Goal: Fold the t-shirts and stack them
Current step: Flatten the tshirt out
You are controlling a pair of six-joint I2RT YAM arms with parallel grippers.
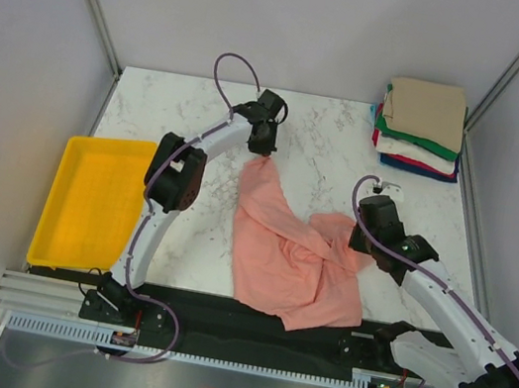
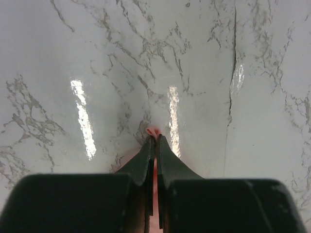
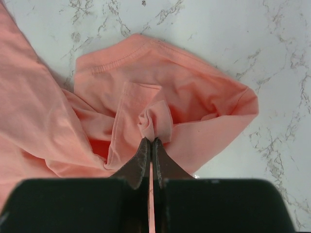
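Salmon-pink t-shirt (image 1: 289,255) lies crumpled on the marble table (image 1: 155,100), spreading from the centre toward 6 o'clock in the top view. Left gripper (image 2: 155,139) is clamped on its 12 o'clock corner, and right gripper (image 3: 150,141) is pinched on a bunched fold at its 3 o'clock sleeve. Folded t-shirts (image 1: 422,127) sit stacked at 1 o'clock, yellow tray (image 1: 92,200) at 9 o'clock.

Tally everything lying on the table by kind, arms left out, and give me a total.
Loose salmon-pink t-shirt: 1
Folded t-shirts, stacked (tan, green, white, red and blue layers show): 5
Yellow tray: 1
Total: 7
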